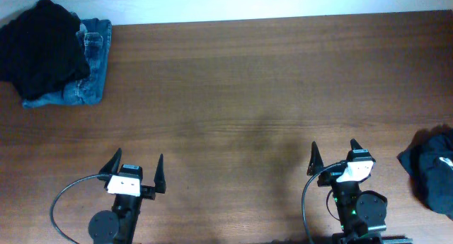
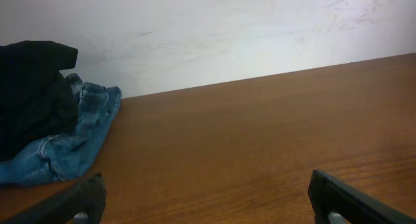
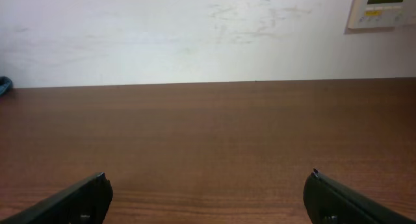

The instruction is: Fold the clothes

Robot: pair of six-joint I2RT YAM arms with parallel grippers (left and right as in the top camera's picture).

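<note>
Both arms, seen from above and from each wrist. The left claw (image 1: 139,159) hangs well above the bench (image 1: 248,81) with its two dark fingers (image 2: 81,199) spread wide apart and nothing between them. The right claw (image 1: 334,146) stands the same way, fingers (image 3: 78,199) wide apart and empty, well above the bare wood.

The dark T-shirt (image 1: 430,170) lies crumpled in a heap on the bench, off to the outer, right-hand side of the right claw. It is near that claw but apart from it, about level with the wrist and a little behind the fingertips. A small pale patch shows on its cloth, and the frame edge cuts off part of the heap. It looks very dark with a bluish-green cast, though the view is too small to be sure of the colour. The right wrist camera does not catch it.

Far ahead of the left claw and out to its left, at the back corner of the bench, lie blue jeans (image 1: 88,78), bunched and flat on the wood. A black garment (image 1: 42,42) is piled on top of them, covering their left part. Both are well apart from either claw. Ahead of the right claw, a pale wall (image 3: 195,36) rises behind the bench, with a small control panel (image 3: 383,6) mounted high to the claw's right.
</note>
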